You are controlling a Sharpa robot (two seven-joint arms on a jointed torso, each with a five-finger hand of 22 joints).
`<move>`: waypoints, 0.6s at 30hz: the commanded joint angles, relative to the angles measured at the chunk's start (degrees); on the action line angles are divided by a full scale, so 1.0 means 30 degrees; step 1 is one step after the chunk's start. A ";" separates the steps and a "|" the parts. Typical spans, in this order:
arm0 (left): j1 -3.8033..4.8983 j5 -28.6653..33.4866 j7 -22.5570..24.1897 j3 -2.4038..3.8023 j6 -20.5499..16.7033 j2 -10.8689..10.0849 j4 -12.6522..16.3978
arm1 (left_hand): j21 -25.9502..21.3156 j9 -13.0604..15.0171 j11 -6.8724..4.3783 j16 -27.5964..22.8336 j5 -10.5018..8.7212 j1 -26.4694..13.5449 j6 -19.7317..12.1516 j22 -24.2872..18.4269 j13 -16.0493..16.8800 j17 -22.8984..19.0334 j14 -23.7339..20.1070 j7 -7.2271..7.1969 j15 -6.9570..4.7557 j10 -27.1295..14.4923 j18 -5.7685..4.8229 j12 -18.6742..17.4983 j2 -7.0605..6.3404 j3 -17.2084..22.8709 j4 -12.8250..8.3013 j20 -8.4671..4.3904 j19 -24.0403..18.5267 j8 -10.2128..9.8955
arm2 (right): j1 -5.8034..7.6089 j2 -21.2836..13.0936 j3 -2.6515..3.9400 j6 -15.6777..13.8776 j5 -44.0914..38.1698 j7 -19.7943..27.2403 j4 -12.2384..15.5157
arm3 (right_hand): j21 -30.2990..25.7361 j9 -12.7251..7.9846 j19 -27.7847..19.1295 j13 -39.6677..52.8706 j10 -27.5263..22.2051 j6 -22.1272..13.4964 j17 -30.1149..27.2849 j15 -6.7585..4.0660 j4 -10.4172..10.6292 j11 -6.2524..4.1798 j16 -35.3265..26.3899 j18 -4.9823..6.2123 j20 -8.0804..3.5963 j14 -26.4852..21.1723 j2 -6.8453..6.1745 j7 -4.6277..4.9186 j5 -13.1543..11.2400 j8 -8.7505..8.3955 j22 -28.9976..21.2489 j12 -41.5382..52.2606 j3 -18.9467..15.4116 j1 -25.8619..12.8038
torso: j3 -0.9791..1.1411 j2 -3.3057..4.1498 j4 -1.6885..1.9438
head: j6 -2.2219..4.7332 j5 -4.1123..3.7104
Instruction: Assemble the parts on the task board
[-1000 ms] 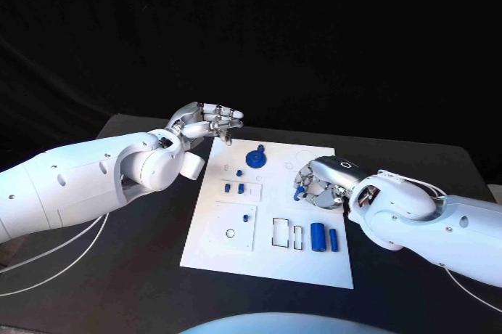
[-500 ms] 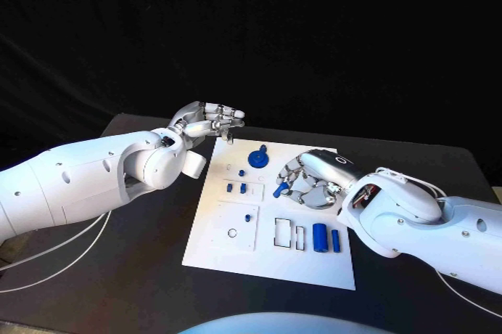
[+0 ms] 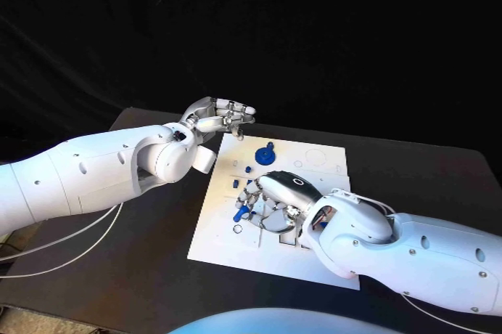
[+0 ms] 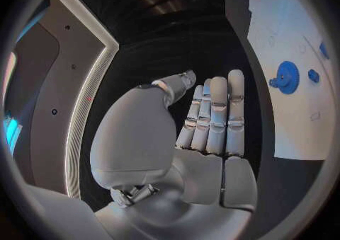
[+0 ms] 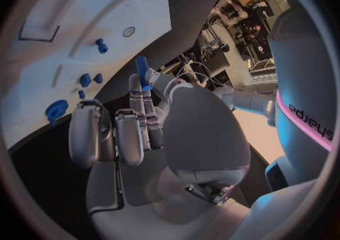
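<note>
R hand (image 3: 274, 203) is pinching a small blue peg (image 3: 239, 214) over the white board (image 3: 319, 160), near its left side; peg's long axis looks tilted, not upright. L hand (image 3: 222, 117) w/ nothing in it, fingers curled, off the far left corner, so R is way closer.

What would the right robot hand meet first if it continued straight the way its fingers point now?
Probably the task board: the right robot hand, pinching a blue part, points down-left over it. Depth is unclear.
</note>
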 commanded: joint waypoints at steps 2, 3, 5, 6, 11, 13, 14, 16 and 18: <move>0.0019 -0.0012 0.0121 0.0012 0.0391 0.0188 -0.0038 | -0.0119 -0.0020 0.0000 0.0084 0.0071 -0.0024 -0.0160 -0.0019 0.0017 -0.0027 -0.0151 -0.0017 -0.0025 -0.0154 0.0276 0.0098 0.0115 -0.0104 0.0040 0.0051 -0.0021 -0.0040 | -0.0388 0.0753 -0.0091 0.0655 -0.1508 0.0608 -0.0758 | -0.0180 0.0379 0.0188 -0.0003 0.0103 0.0040 -0.0053 -0.0121 -0.0028 0.0086 0.0031 -0.0065 -0.0141 0.0876 0.0131 0.0136 0.0087 0.0172 0.2649 -0.0170 0.0102 -0.0060 | -0.0023 0.0001 0.0014 | -0.0079 0.0242; 0.0019 -0.0030 0.0118 0.0013 0.0398 0.0210 -0.0038 | -0.0119 -0.0020 0.0000 0.0084 0.0071 -0.0024 -0.0160 -0.0019 0.0017 -0.0027 -0.0151 -0.0017 -0.0025 -0.0154 0.0276 0.0098 0.0115 -0.0104 0.0040 0.0051 -0.0021 -0.0040 | -0.0478 0.0892 -0.0110 0.0778 -0.1650 0.0605 -0.0927 | -0.0180 0.0379 0.0188 -0.0003 0.0103 0.0040 -0.0053 -0.0121 -0.0028 0.0086 0.0031 -0.0065 -0.0141 0.0876 0.0131 0.0136 0.0087 0.0172 0.2649 -0.0170 0.0102 -0.0060 | -0.0027 0.0004 0.0014 | -0.0103 0.0283; 0.0020 -0.0066 0.0110 0.0013 0.0404 0.0229 -0.0027 | -0.0119 -0.0020 0.0000 0.0084 0.0071 -0.0024 -0.0160 -0.0019 0.0017 -0.0027 -0.0151 -0.0017 -0.0025 -0.0154 0.0276 0.0098 0.0115 -0.0104 0.0040 0.0051 -0.0021 -0.0040 | -0.0607 0.1086 -0.0138 0.0962 -0.1884 0.0577 -0.1188 | -0.0180 0.0379 0.0188 -0.0003 0.0103 0.0040 -0.0053 -0.0121 -0.0028 0.0086 0.0031 -0.0065 -0.0141 0.0876 0.0131 0.0136 0.0087 0.0172 0.2649 -0.0170 0.0102 -0.0060 | -0.0024 0.0017 0.0002 | -0.0120 0.0346; 0.0020 -0.0077 0.0106 0.0013 0.0406 0.0230 -0.0018 | -0.0119 -0.0020 0.0000 0.0084 0.0071 -0.0024 -0.0160 -0.0019 0.0017 -0.0027 -0.0151 -0.0017 -0.0025 -0.0154 0.0276 0.0098 0.0115 -0.0104 0.0040 0.0051 -0.0021 -0.0040 | -0.0650 0.1156 -0.0149 0.1032 -0.1987 0.0556 -0.1287 | -0.0153 0.0384 0.0197 -0.0003 0.0102 0.0033 -0.0036 -0.0118 -0.0032 0.0088 0.0037 -0.0071 -0.0140 0.0879 0.0128 0.0138 0.0084 0.0173 0.2662 -0.0179 0.0106 -0.0068 | -0.0002 0.0029 -0.0019 | -0.0146 0.0383; 0.0023 -0.0111 0.0104 0.0014 0.0405 0.0228 0.0012 | -0.0119 -0.0020 0.0000 0.0084 0.0071 -0.0024 -0.0160 -0.0019 0.0017 -0.0027 -0.0151 -0.0017 -0.0025 -0.0154 0.0276 0.0098 0.0115 -0.0104 0.0040 0.0051 -0.0021 -0.0040 | -0.0816 0.1457 -0.0205 0.1324 -0.2388 0.0413 -0.1669 | -0.0148 0.0384 0.0199 -0.0003 0.0102 0.0032 -0.0033 -0.0117 -0.0033 0.0089 0.0039 -0.0072 -0.0140 0.0879 0.0127 0.0139 0.0084 0.0173 0.2665 -0.0181 0.0106 -0.0069 | 0.0003 0.0036 -0.0029 | -0.0226 0.0425; 0.0023 -0.0116 0.0106 0.0014 0.0403 0.0224 0.0016 | -0.0119 -0.0020 0.0000 0.0084 0.0071 -0.0024 -0.0160 -0.0019 0.0017 -0.0027 -0.0151 -0.0017 -0.0025 -0.0154 0.0276 0.0098 0.0115 -0.0104 0.0040 0.0051 -0.0021 -0.0040 | -0.0857 0.1530 -0.0218 0.1378 -0.2521 0.0346 -0.1733 | -0.0148 0.0384 0.0199 -0.0003 0.0102 0.0032 -0.0033 -0.0117 -0.0033 0.0089 0.0039 -0.0072 -0.0140 0.0879 0.0127 0.0139 0.0084 0.0173 0.2665 -0.0181 0.0106 -0.0069 | 0.0012 0.0037 -0.0012 | -0.0259 0.0437; 0.0023 -0.0119 0.0107 0.0014 0.0401 0.0221 0.0018 | -0.0119 -0.0020 0.0000 0.0084 0.0071 -0.0024 -0.0160 -0.0019 0.0017 -0.0027 -0.0151 -0.0017 -0.0025 -0.0154 0.0276 0.0098 0.0115 -0.0104 0.0040 0.0051 -0.0021 -0.0040 | -0.0882 0.1573 -0.0225 0.1402 -0.2631 0.0267 -0.1769 | -0.0148 0.0384 0.0199 -0.0003 0.0102 0.0032 -0.0033 -0.0117 -0.0033 0.0089 0.0039 -0.0072 -0.0140 0.0879 0.0127 0.0139 0.0084 0.0173 0.2665 -0.0181 0.0106 -0.0069 | 0.0014 0.0039 -0.0008 | -0.0264 0.0439; 0.0023 -0.0122 0.0107 0.0014 0.0405 0.0216 0.0022 | -0.0119 -0.0020 0.0000 0.0084 0.0071 -0.0024 -0.0160 -0.0019 0.0017 -0.0027 -0.0151 -0.0017 -0.0025 -0.0154 0.0276 0.0098 0.0115 -0.0104 0.0040 0.0051 -0.0021 -0.0040 | -0.0915 0.1623 -0.0234 0.1438 -0.2834 0.0100 -0.1822 | -0.0148 0.0384 0.0199 -0.0003 0.0102 0.0032 -0.0033 -0.0117 -0.0033 0.0089 0.0039 -0.0072 -0.0140 0.0879 0.0127 0.0139 0.0084 0.0173 0.2665 -0.0181 0.0106 -0.0069 | 0.0024 0.0026 0.0003 | -0.0295 0.0439; 0.0024 -0.0124 0.0106 0.0014 0.0410 0.0210 0.0027 | -0.0119 -0.0020 0.0000 0.0084 0.0071 -0.0024 -0.0160 -0.0019 0.0017 -0.0027 -0.0151 -0.0017 -0.0025 -0.0154 0.0276 0.0098 0.0115 -0.0104 0.0040 0.0051 -0.0021 -0.0040 | -0.0937 0.1643 -0.0240 0.1472 -0.3051 -0.0052 -0.1873 | -0.0109 0.0395 0.0211 -0.0002 0.0103 0.0021 -0.0045 -0.0112 -0.0043 0.0093 0.0035 -0.0081 -0.0138 0.0877 0.0109 0.0144 0.0080 0.0176 0.2684 -0.0197 0.0108 -0.0087 | 0.0020 0.0017 0.0002 | -0.0314 0.0434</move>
